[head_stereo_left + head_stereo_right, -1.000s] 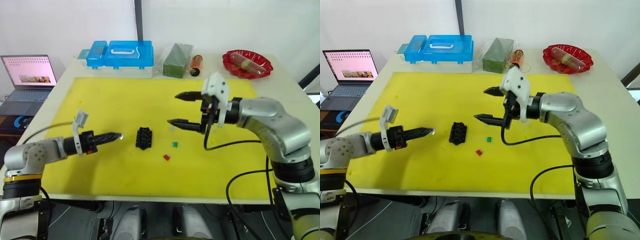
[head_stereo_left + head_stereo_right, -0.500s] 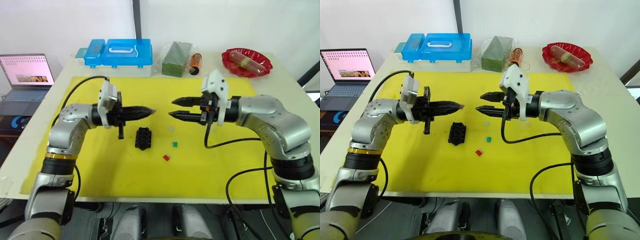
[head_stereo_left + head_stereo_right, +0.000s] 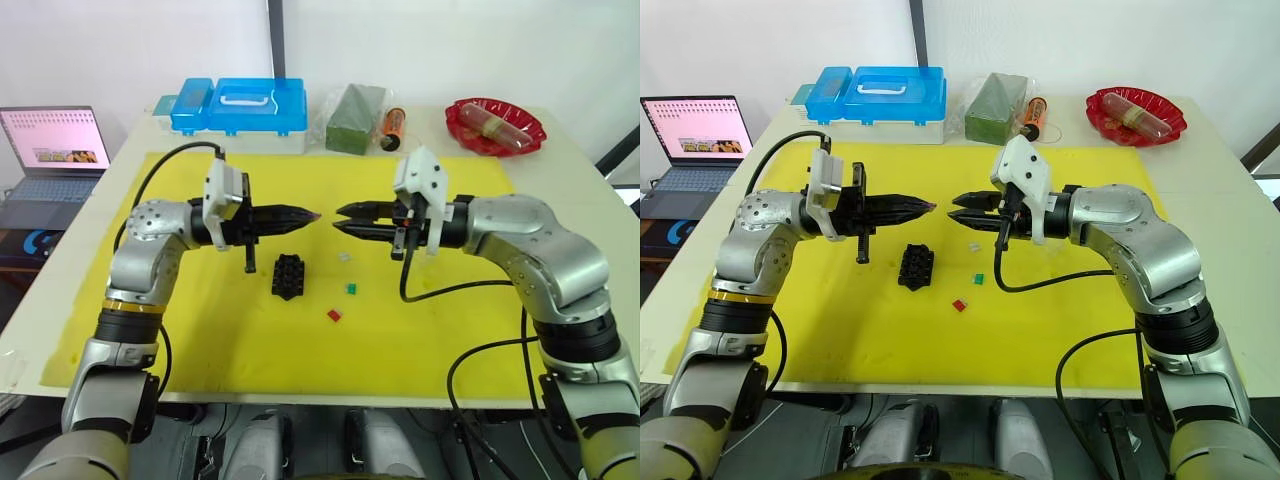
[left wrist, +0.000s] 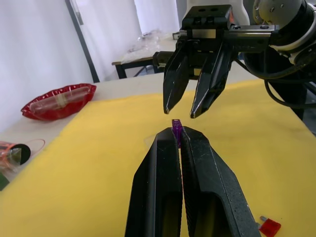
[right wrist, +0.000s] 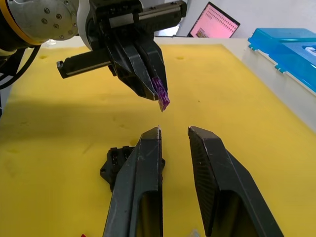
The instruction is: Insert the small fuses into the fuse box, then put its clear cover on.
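A: Since half a second back, left gripper [image 3: 312, 214] has pushed a little further toward the right one; right gripper [image 3: 340, 217] has its fingers nearer together than before, and a second ago they gaped wide. Tips now nearly meet above the yellow mat [image 3: 200, 320].

B: Head views first?

A: Left eye: fuse box [image 3: 288, 275] sits on the mat below the two tips. Green fuse [image 3: 350, 288] at its 3 o'clock, red fuse [image 3: 333, 315] at its 4 o'clock, both lying loose, apart from the box. Pale scrap [image 3: 344, 256] at its 2 o'clock, too faint to name. Far edge of the counter [image 3: 560, 170]: blue case [image 3: 240, 108], green block [image 3: 352, 108], red dish [image 3: 493, 126]; laptop [image 3: 55, 145] off at 9 o'clock.

B: Right eye?

A: Same layout, nothing more to add.

B: Left wrist?

A: Left gripper's fingers pressed together on a purple fuse [image 4: 176, 129], which juts from the very tips. Right gripper faces it, fingers parted, tips just short of the fuse. Red fuse on the mat beside the left fingers.

B: Right wrist?

A: Right gripper's fingers [image 5: 138, 187] apart with a clear gap. Purple fuse held in the air by the left gripper, just beyond them, not touched. Fuse box on the mat under the right fingers.
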Tool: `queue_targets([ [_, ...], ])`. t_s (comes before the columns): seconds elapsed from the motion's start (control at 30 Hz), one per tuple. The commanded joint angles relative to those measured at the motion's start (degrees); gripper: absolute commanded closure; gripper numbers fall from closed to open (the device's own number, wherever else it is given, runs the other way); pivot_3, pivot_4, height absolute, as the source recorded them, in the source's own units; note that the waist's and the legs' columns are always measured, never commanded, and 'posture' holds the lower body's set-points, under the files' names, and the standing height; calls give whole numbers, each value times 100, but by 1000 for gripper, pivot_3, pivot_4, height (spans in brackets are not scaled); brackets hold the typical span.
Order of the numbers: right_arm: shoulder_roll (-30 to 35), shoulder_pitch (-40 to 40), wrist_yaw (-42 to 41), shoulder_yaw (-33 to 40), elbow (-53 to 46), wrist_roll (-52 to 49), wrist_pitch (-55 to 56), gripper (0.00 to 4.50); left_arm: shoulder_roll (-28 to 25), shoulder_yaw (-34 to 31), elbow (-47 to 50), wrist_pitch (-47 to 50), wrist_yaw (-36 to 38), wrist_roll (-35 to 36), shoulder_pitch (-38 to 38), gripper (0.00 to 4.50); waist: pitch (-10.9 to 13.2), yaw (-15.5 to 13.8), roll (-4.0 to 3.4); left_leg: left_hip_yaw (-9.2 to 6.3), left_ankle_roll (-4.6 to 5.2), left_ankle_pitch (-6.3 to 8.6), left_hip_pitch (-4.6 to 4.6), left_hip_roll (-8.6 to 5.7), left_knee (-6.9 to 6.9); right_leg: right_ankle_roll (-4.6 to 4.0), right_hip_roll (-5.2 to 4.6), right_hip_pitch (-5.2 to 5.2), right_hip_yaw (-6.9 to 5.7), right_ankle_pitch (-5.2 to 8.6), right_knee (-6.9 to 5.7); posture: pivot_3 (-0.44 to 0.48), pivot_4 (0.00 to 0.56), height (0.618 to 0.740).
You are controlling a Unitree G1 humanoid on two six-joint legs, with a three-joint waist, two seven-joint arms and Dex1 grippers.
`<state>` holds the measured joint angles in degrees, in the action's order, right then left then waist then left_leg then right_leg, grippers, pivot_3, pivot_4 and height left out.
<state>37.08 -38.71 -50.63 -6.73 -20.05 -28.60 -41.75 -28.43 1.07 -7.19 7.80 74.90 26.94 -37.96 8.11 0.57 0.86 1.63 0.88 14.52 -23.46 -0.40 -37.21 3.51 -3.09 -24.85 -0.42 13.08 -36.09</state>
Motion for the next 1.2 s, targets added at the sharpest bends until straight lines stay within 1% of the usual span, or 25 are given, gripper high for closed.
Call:
queue_targets([
  [0.03,-33,-121,-8,-13,-113,48,117,3619,32,-15,96,-139,64,46,-92,4500,0,0,0,0,1,0,0,0,0,1,2,1,0,0,0,0,150,740],
  [0.2,-12,-144,-45,-54,-100,70,154,3619,31,16,116,-202,151,37,-56,4500,0,0,0,-1,1,1,0,4,-2,2,17,2,1,1,0,0,150,740],
  [0.7,-47,-157,-61,-35,-189,-31,144,3619,28,70,172,-271,224,6,82,4500,0,0,0,-2,2,1,1,8,-3,2,21,2,1,1,0,0,150,740],
  [1.2,-108,-149,-62,-139,-396,-61,87,3619,28,53,-2,-435,355,-28,118,4500,0,-2,0,-3,2,1,1,11,-3,2,24,2,1,1,-1,0,150,740],
])
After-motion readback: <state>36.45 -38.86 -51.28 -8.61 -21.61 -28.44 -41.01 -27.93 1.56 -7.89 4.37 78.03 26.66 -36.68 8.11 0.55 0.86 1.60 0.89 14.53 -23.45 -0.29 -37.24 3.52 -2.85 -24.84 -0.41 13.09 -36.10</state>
